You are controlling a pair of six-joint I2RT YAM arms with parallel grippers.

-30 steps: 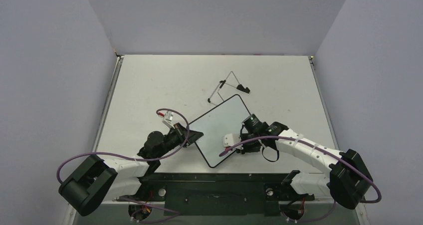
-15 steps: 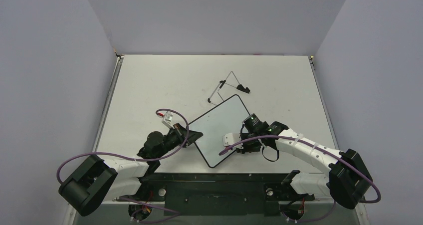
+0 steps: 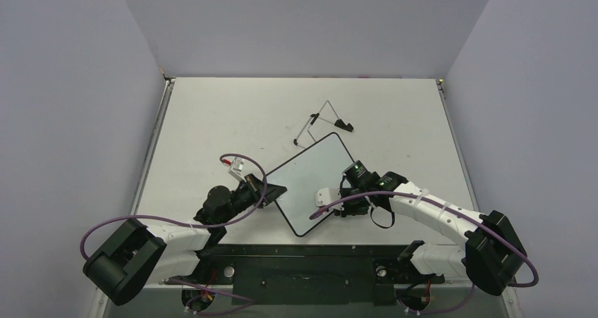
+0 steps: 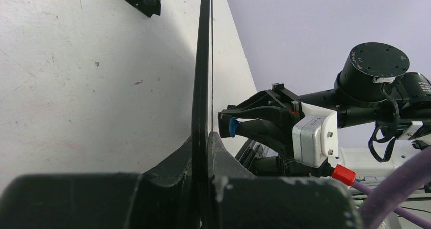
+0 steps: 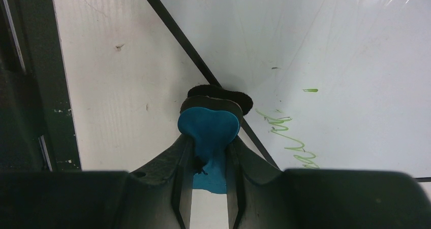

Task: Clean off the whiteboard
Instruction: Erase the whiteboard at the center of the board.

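Top external view: on the near half of the desk [image 3: 211, 120], the left jaws are clamped on the 9 o'clock corner of the whiteboard [image 3: 310, 180]. The right jaws, at its 4 o'clock edge, are closed on a blue eraser [image 5: 208, 130]; its dark pad touches the black frame, with green scribbles [image 5: 292, 148] just beside it. A wire stand [image 3: 321, 124] lies near the board's 12 o'clock.

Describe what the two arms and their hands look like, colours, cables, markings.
The left arm and right arm are white links with black joints and base motors. A purple cable loops along each. The left hand and right hand have black fingers; each wrist carries a white camera block.
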